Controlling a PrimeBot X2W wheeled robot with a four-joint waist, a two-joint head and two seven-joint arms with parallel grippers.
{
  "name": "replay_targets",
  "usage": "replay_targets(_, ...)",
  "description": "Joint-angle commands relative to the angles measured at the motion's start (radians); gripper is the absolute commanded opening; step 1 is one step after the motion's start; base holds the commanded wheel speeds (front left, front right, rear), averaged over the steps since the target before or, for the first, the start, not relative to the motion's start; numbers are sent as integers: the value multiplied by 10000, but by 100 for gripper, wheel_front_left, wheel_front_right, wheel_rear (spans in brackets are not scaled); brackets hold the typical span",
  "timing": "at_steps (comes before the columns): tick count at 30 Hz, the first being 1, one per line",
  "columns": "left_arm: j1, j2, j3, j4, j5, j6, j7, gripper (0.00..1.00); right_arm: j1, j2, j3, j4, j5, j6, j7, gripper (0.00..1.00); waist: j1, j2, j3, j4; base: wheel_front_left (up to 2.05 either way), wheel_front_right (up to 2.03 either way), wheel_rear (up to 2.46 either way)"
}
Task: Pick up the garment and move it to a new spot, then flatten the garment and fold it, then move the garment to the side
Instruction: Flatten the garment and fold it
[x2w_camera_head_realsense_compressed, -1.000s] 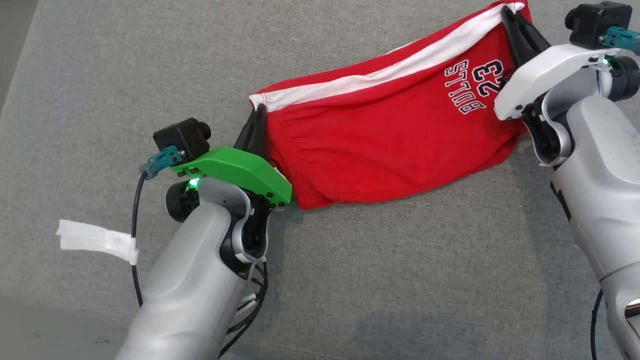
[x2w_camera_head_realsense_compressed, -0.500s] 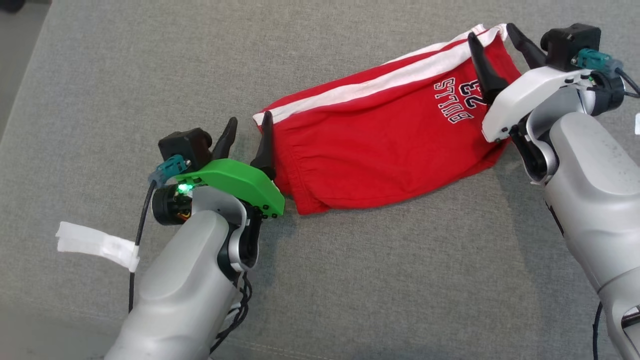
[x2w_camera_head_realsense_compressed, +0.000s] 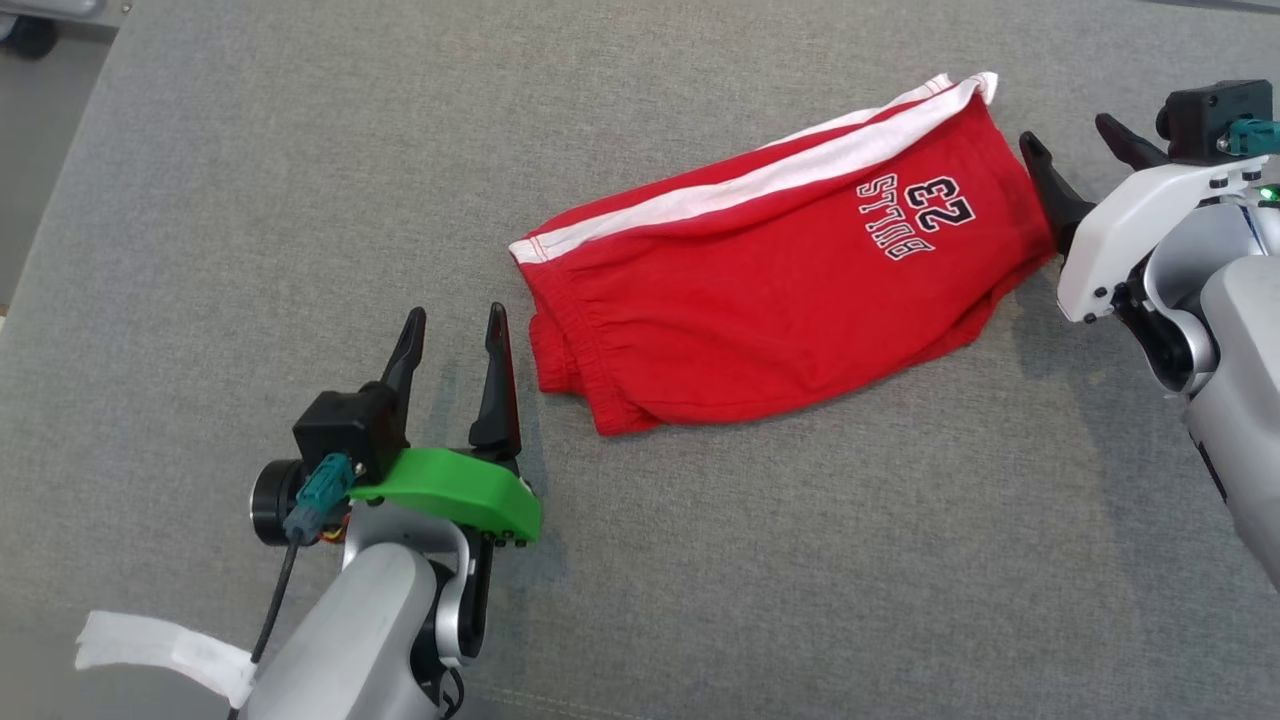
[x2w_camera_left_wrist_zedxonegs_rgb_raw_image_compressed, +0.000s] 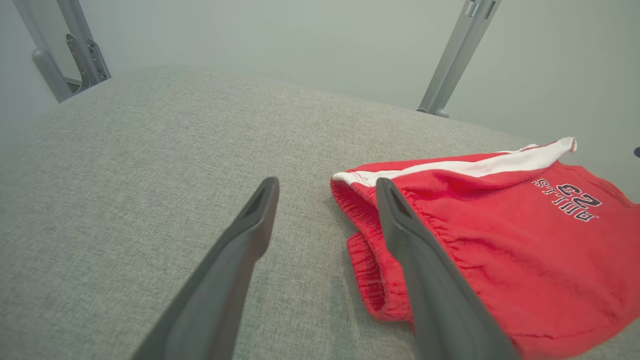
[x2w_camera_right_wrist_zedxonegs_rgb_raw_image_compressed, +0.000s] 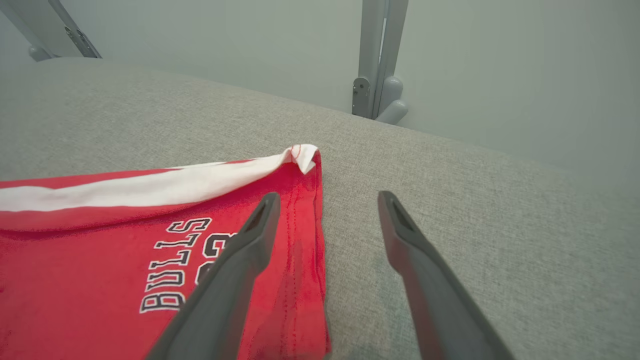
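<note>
Left end effector (x2w_camera_head_realsense_compressed: 455, 313), right end effector (x2w_camera_head_realsense_compressed: 1066, 131) withdrew, spread.

The garment (x2w_camera_head_realsense_compressed: 760, 300) is a pair of red shorts with a white stripe down one side and BULLS 23 in dark letters. It lies flat and slanted on the grey cloth (x2w_camera_head_realsense_compressed: 700, 560) — folded over, wrinkly at the waist end.

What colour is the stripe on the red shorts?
White. The stripe runs along one edge of the red cloth shorts, clearest in the head view.
</note>
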Motion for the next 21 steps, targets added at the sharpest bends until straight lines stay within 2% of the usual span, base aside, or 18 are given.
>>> replay_targets(1, 240, 104, 104, -225, 311, 98, -37, 100, 124, -74, -8, -27, 29, -8, 281, 100, 0, 0, 110, 157, 0, 0, 0)
replay_targets(5, 931, 29, 467, -712, 900, 186, -36, 100, 240, -251, 2, -17, 74, -10, 1315, 100, 0, 0, 218, 391, 0, 0, 0)
replay_targets(11, 1523, -254, 886, -885, 1352, -109, -38, 100, 307, -344, 65, 99, 189, -8, 2634, 100, 0, 0, 209, 710, 0, 0, 0)
replay_targets(18, 1915, -598, 1232, -791, 1842, -435, -38, 100, 542, -324, 413, -174, 562, -7, 3450, 100, 0, 0, 85, 896, 0, 0, 0)
replay_targets(19, 1960, -647, 1263, -776, 1906, -485, -40, 100, 523, -374, 447, -196, 541, -7, 3488, 61, 0, 0, 76, 905, 0, 0, 0)
replay_targets(20, 1997, -688, 1296, -759, 1968, -538, -40, 100, 514, -421, 464, -201, 504, -7, 3487, 50, 0, 0, 72, 915, 0, 0, 0)
replay_targets(21, 2031, -727, 1340, -737, 2017, -590, -38, 100, 519, -447, 474, -195, 486, -7, 3485, 25, 0, 0, 65, 925, 0, 0, 0)
